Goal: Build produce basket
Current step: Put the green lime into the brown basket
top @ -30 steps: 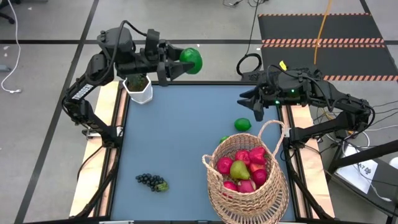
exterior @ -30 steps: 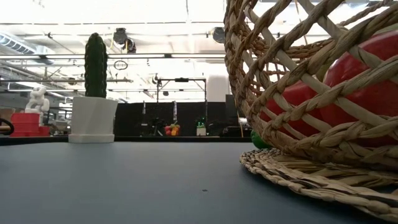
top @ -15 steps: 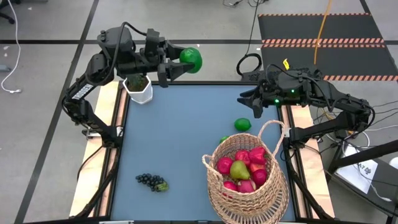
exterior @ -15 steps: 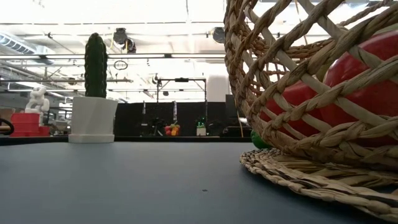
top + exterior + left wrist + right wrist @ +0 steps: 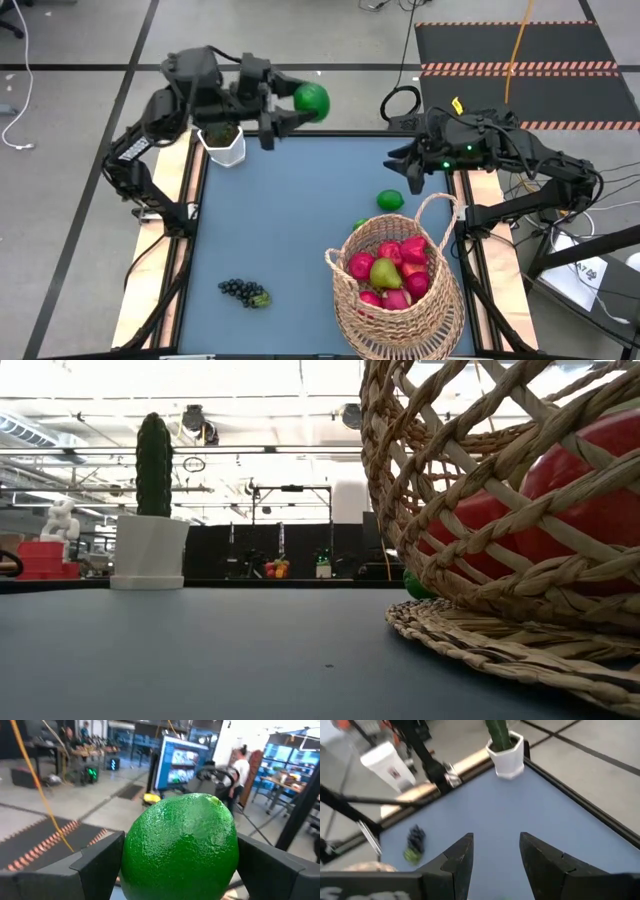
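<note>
A: From above, where does everything sit?
B: The left claw (image 5: 296,108) is raised over the far edge of the blue surface (image 5: 290,220), clamped on a green lime (image 5: 311,100). Just beside that arm stands the cactus pot (image 5: 225,143), at the far left corner. The right claw (image 5: 396,166) waits by the far right edge, its fingers a little apart with nothing between them.

A: And the basket?
B: The basket (image 5: 398,300) stands at the near right of the surface, its handle arching over pink and red fruit and one yellow-green pear (image 5: 385,272). A second lime (image 5: 390,200) lies on the surface just beyond it, between the basket and the right claw. The grape bunch (image 5: 243,291) lies well apart, near the front left.

A: The level view?
B: The basket's weave (image 5: 470,520) fills the right side, red fruit (image 5: 590,470) showing through the gaps. The cactus (image 5: 153,465) stands upright in its white pot at far left. No claw shows here.

A: The left wrist?
B: The lime (image 5: 181,854) fills the middle, dark fingers (image 5: 95,865) pressed on either side. A person (image 5: 243,767) stands in the room behind.

A: The right wrist?
B: Its two fingers (image 5: 457,860) stand apart and hold nothing. Beyond them are the surface (image 5: 510,815), the cactus pot (image 5: 507,755) and the grape bunch (image 5: 414,841).
</note>
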